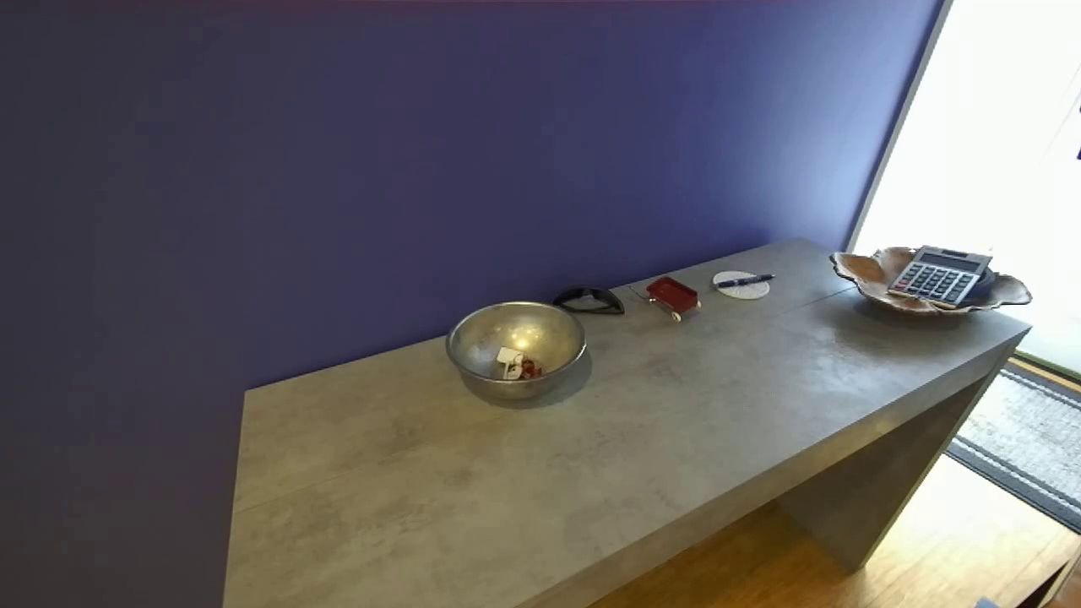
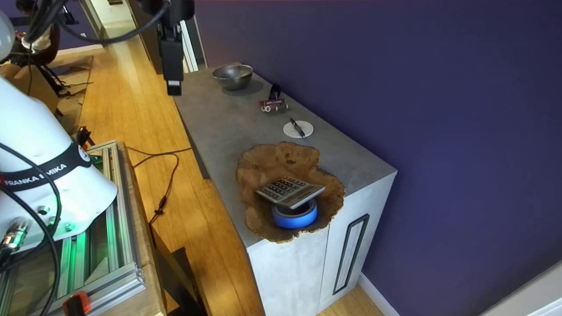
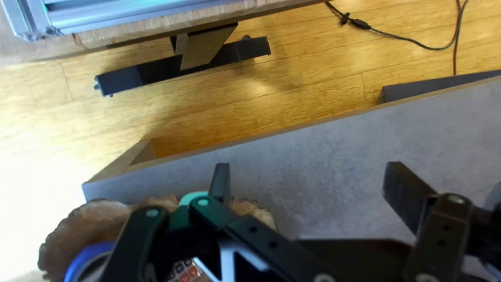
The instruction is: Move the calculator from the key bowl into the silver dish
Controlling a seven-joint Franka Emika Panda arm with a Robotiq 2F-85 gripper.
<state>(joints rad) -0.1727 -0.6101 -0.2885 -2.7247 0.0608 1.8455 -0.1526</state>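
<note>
Only the wrist view is showing us the claw (image 3: 311, 186) spread wide; only an exterior view, red bits (image 1: 531, 369) in the dish (image 1: 511, 389). We are seeing the calculator (image 1: 942, 275) well off the dish, in the bowl (image 1: 861, 268).

Room above calculator (image 2: 290, 192), blue ring (image 2: 295, 220) partly beneath

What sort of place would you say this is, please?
Probably a home, or perhaps an informal office; the pictures don't settle which. They show a wooden floor, a bordered rug and a long grey table against a purple wall.
</note>
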